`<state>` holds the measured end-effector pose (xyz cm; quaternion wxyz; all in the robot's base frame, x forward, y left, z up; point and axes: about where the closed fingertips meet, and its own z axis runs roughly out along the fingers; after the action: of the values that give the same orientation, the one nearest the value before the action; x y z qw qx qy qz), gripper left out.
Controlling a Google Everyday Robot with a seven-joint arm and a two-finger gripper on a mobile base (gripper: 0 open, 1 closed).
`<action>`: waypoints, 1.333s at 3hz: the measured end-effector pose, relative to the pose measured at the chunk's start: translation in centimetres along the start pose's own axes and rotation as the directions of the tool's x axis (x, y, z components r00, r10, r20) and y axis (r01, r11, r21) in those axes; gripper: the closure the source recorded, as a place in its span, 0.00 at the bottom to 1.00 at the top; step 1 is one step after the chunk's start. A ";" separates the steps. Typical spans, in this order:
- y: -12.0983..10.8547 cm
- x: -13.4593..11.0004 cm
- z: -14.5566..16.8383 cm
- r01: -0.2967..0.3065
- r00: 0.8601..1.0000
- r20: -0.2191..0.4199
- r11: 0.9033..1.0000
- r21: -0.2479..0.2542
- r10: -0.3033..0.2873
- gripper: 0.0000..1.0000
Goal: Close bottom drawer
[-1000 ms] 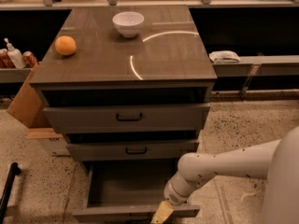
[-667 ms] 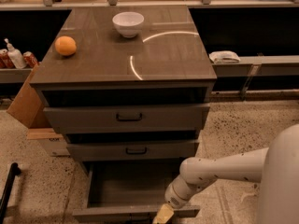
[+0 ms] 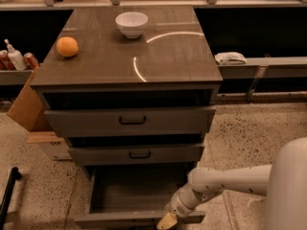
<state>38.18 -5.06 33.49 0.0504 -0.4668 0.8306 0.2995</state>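
Observation:
The bottom drawer (image 3: 134, 191) of the grey-brown cabinet stands pulled far out, its inside empty and its front panel (image 3: 120, 219) at the frame's lower edge. Its handle is partly visible. My white arm reaches in from the right and my gripper (image 3: 167, 220) sits at the right part of that front panel, touching or just in front of it. Only its yellowish tip shows. The middle drawer (image 3: 139, 154) and the top drawer (image 3: 132, 120) above are each open a little.
An orange (image 3: 67, 46) and a white bowl (image 3: 131, 24) sit on the cabinet top. A cardboard box (image 3: 28, 107) stands at the cabinet's left. Bottles (image 3: 14, 56) and a folded cloth (image 3: 231, 57) lie on the low shelves behind. The floor is speckled.
My arm and gripper have moved lower, and the gripper is closing; the bottom drawer has stayed open at about the same extent.

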 end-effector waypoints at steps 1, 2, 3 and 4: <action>0.1 0.1 0.2 0.001 1.000 -0.002 1.000 -0.003 -0.001 0.63; 0.2 0.1 0.3 0.001 1.000 -0.003 1.000 -0.006 -0.001 0.87; -1.3 1.2 1.7 -0.021 0.999 -0.028 1.000 0.016 0.022 1.00; -3.7 3.7 4.0 -0.020 0.998 -0.054 0.998 0.055 0.023 1.00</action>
<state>38.26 -7.09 27.23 0.0372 -0.4643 0.8444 0.2647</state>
